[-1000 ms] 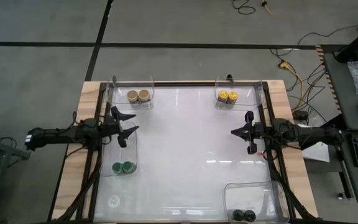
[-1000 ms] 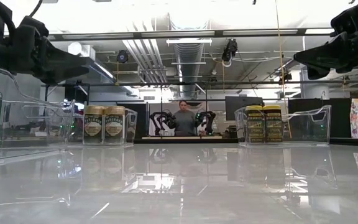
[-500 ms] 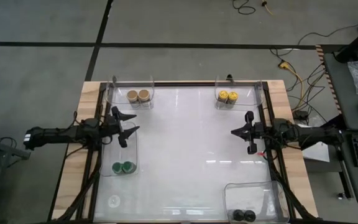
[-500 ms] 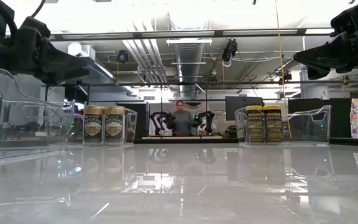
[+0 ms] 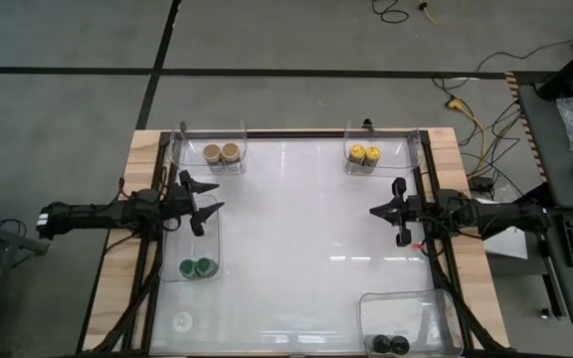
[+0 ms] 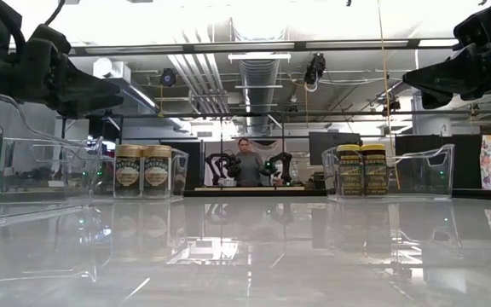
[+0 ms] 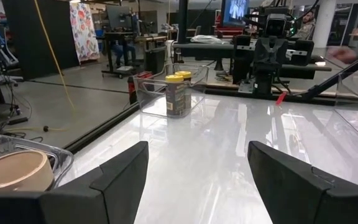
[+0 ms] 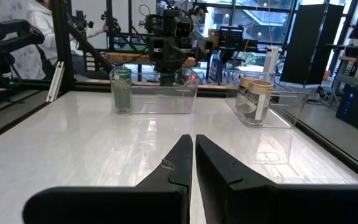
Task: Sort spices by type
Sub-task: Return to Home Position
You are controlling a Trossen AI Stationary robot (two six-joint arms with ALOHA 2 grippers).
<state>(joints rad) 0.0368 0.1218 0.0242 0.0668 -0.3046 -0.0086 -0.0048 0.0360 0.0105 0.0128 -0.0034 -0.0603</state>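
State of the sort, seen from above and from both wrists. All eight spice jars stood inside clear bins on the table point(image 5: 296, 229), paired by lid colour. The two tan-lidded jars point(image 5: 220, 152) were in the bin point(image 5: 210, 132) at the far-left corner, and the two yellow-lidded jars point(image 5: 364, 154) in the bin point(image 5: 406, 149) at the far-right corner. The two green-lidded jars point(image 5: 199, 267) stood in the bin point(image 5: 217, 239) along the left edge, toward the near side, and the two black-lidded jars point(image 5: 391, 345) in the bin point(image 5: 436, 308) at the near-right corner. In each pair the jars stood upright and touching or just beside each other, and no jar was seen loose on the open tabletop between the bins. The left gripper point(image 5: 205, 202) hung above the left edge, between the far-left bin and the green jars' bin, with its fingers spread wide and nothing between them. The right gripper point(image 5: 378, 211) hung above the right edge, about midway along it, with its fingers pressed together and carrying nothing. Judged from this layout, the sorting itself appeared complete, with one type to each bin. What was left seemed to be only the arms' retreat to their resting pose, both reaching in over the table's sides at this moment.
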